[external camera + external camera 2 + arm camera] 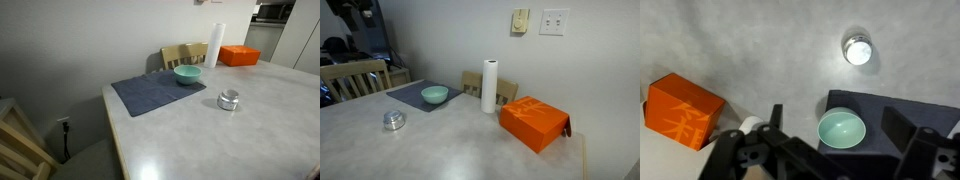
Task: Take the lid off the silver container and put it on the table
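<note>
The silver container (229, 100) (394, 121) is a small shiny tin standing on the pale table (190, 140) (440, 150), beside the placemat. Its lid (229, 94) (394, 115) sits shut on top. In the wrist view the container (858, 49) is seen from above, with the lid glaring bright, at the upper right. My gripper (839, 122) is open and empty, high above the table. Its two dark fingers frame the teal bowl, well away from the container. The gripper does not show clearly in either exterior view.
A teal bowl (187, 74) (434, 95) (841, 128) sits on a dark blue-grey placemat (150, 95) (408, 97) (890, 108). An orange box (239, 56) (533, 122) (682, 110) and a paper towel roll (215, 45) (490, 85) stand further along the table. Wooden chairs (185, 53) (355, 75) stand at the table's edges.
</note>
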Available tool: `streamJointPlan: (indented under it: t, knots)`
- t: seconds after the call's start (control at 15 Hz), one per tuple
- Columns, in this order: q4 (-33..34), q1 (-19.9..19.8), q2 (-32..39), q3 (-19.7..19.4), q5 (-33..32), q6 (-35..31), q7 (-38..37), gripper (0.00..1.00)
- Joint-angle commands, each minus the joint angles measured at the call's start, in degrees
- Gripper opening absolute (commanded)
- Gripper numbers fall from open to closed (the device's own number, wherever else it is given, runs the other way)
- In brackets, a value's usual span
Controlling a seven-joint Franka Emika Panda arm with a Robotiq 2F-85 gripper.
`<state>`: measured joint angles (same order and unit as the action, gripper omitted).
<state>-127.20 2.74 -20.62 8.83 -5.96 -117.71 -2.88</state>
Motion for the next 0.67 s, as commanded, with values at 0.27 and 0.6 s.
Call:
streamJointPlan:
  t: [0.27,0.6]
  knots:
    - [5.2,0.4,5.1,-3.5,0.8,-0.8,5.4,1.0]
    - [14.5,0.0,16.3,-9.6,10.5,-2.6,14.9,1.0]
